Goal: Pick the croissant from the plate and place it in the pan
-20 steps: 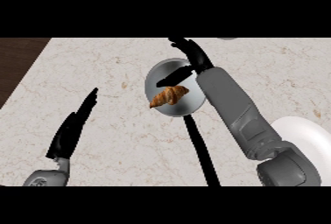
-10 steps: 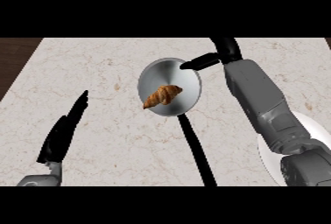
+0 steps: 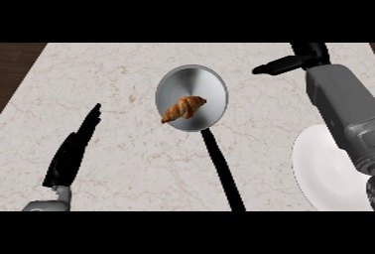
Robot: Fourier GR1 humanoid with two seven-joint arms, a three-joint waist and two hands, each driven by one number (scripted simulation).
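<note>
Now we see the croissant [image 3: 184,108] lying in the pan [image 3: 212,84] at the middle of the frame, so the job looks done, and our open right hand [image 3: 293,60] at the upper right just needs to move away.

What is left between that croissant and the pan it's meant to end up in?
Nothing visible: the croissant already lies in the pan. The right hand is off to the pan's right, not touching it; the white plate lies at the right edge.
</note>
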